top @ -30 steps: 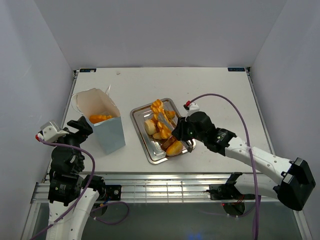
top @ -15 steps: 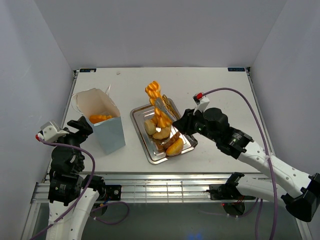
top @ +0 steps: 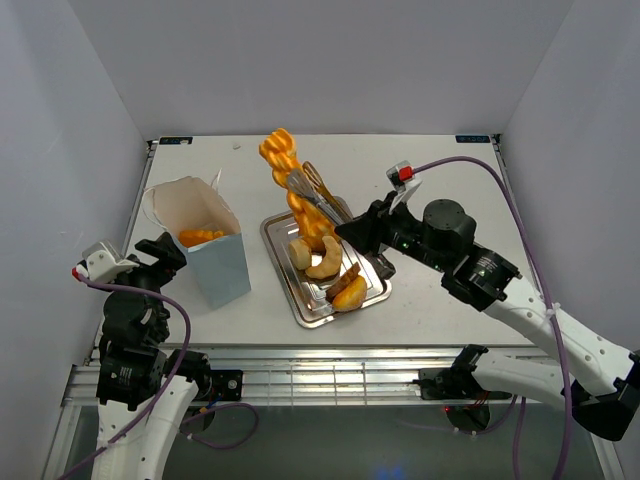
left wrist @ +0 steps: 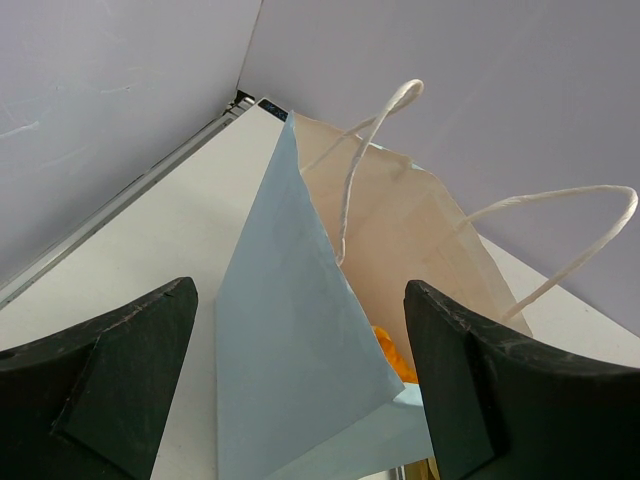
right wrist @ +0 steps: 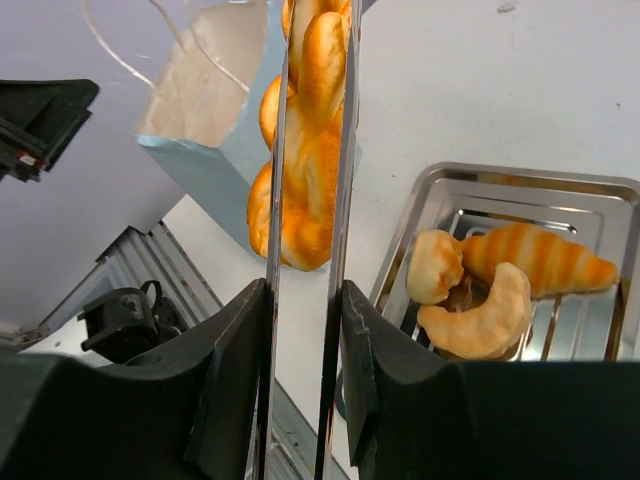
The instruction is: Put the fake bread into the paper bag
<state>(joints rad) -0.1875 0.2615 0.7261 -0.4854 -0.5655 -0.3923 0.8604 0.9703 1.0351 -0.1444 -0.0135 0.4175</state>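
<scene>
My right gripper [top: 352,232] is shut on a pair of metal tongs [top: 318,196], and the tongs clamp a long twisted orange bread [top: 288,185] held high above the silver tray [top: 283,272]. In the right wrist view the twisted bread [right wrist: 303,150] hangs between the tong blades [right wrist: 272,300], ahead of my gripper [right wrist: 304,340]. A croissant [right wrist: 540,260], a curved piece [right wrist: 482,320] and a small bun [right wrist: 435,266] lie in the tray [right wrist: 520,178]. The paper bag [top: 205,245] stands upright at the left with orange bread [top: 200,237] inside. My left gripper [left wrist: 300,330] is open, close to the bag [left wrist: 285,340].
The bag's white string handles [left wrist: 560,200] stand above its open mouth. The side walls close in on the table [top: 440,170] at left and right. The metal rail [top: 330,375] runs along the near edge.
My right gripper has lifted the twisted bread out of the tray with the tongs, up and toward the back left. The left arm and the bag have not moved.
</scene>
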